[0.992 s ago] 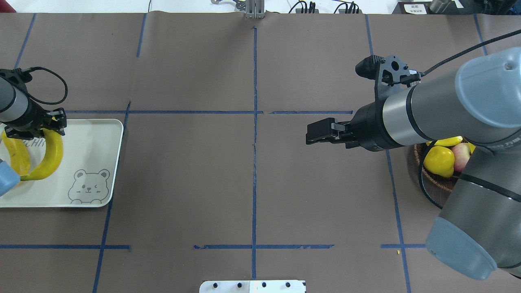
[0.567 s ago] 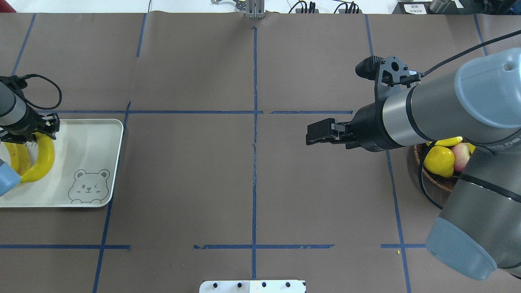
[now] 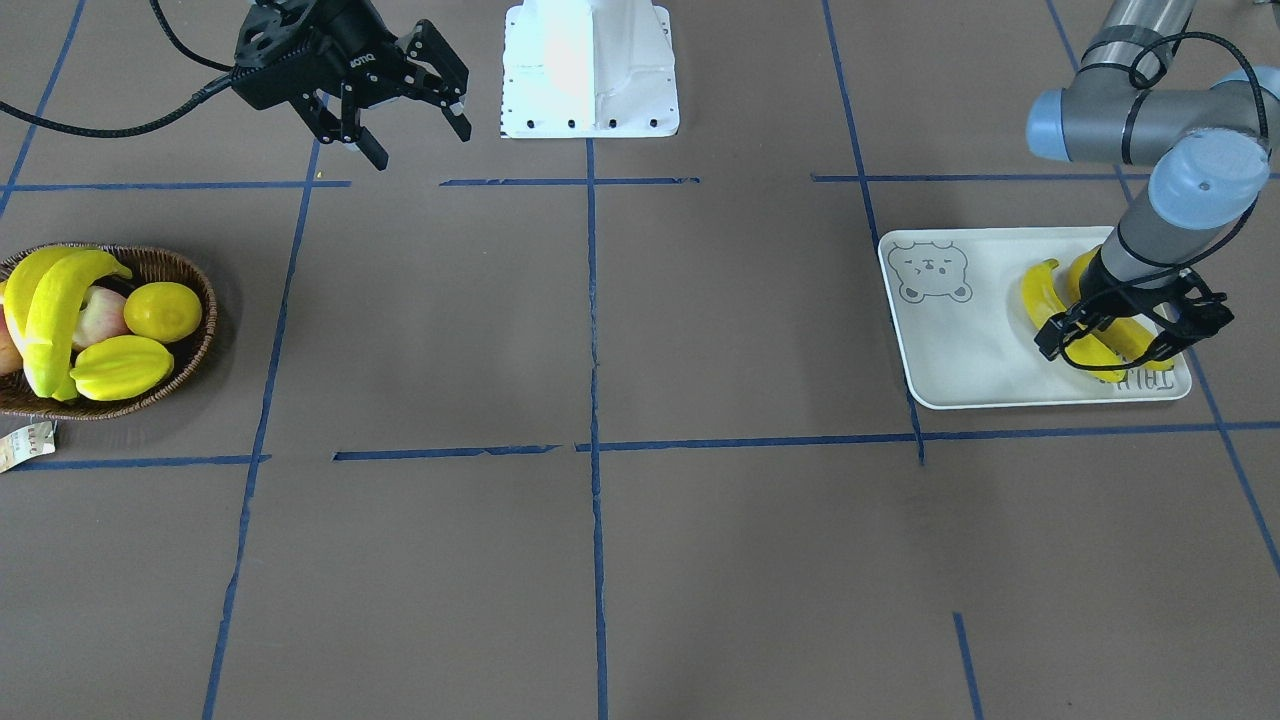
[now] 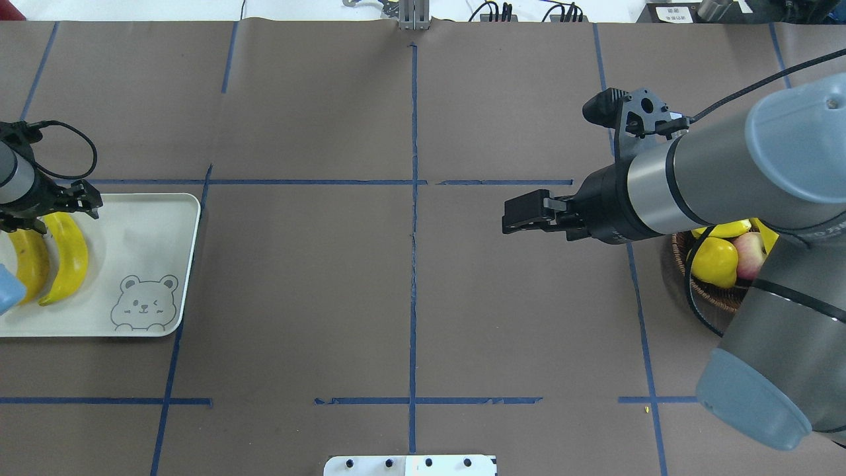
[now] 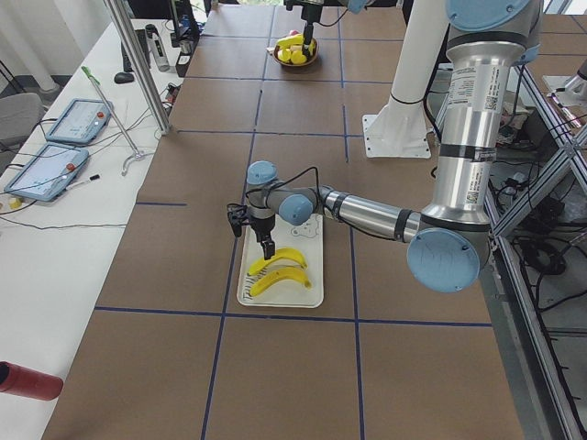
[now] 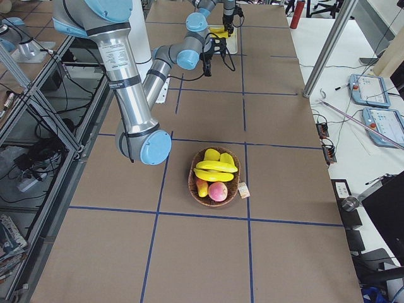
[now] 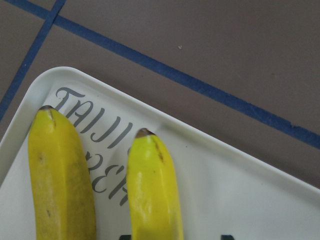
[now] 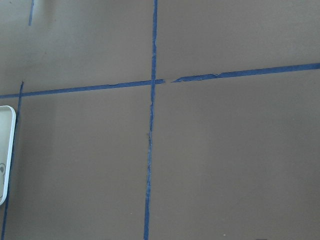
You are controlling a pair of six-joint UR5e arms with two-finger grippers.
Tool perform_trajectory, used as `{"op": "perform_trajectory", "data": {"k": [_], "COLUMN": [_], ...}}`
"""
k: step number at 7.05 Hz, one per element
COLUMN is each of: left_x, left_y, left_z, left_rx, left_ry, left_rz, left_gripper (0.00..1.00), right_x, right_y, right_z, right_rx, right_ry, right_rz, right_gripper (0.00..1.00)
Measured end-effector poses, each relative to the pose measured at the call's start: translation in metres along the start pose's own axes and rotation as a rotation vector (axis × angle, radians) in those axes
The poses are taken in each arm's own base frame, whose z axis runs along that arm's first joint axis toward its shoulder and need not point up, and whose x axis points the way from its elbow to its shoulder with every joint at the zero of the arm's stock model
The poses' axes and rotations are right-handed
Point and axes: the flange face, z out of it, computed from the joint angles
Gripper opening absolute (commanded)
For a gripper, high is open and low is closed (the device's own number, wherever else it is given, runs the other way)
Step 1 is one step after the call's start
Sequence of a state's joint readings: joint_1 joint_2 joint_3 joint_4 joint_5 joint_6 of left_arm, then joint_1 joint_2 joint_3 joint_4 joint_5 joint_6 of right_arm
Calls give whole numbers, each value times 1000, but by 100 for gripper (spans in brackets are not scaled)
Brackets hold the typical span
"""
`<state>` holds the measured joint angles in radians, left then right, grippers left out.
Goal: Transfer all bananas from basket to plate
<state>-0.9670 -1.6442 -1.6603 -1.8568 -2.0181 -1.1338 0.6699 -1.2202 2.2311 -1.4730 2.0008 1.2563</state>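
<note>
Left gripper (image 3: 1115, 343) hangs spread wide over two bananas (image 3: 1038, 290) lying on the plate (image 3: 960, 345) in the front view. The right gripper (image 3: 418, 125) gapes empty, well apart from the basket (image 3: 207, 335), which holds two more. Overhead, the plate's pair lies side by side. The left wrist view shows their brown tips beside the lettering.

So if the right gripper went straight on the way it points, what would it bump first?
Probably just the bare brown table near the blue tape cross. Nothing else lies ahead of the right gripper, though its tilt is unclear.
</note>
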Motion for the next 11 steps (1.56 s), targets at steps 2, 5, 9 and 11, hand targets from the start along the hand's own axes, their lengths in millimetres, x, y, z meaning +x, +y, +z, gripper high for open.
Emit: {"op": "perform_trajectory", "data": {"k": [2,5,9,11], "left_x": [8,8,4,5], "left_y": [-4,-6,-9,-8], "left_z": [-37,-86,-108,-110], "left_rx": [22,-8,-43,-44], "left_ry": [57,147,218,224], "left_rz": [71,220,235,235], "left_gripper": [100,100,100,100], "right_x": [36,131,259,320], "right_y": [-17,-20,-9,-15], "right_z": [-11,-22,-57,-50], "right_rx": [-5,-42,-124,-99], "right_ry": [57,216,292,247], "right_rz": [-6,-92,-55,-25], "right_gripper": [100,100,100,100]}}
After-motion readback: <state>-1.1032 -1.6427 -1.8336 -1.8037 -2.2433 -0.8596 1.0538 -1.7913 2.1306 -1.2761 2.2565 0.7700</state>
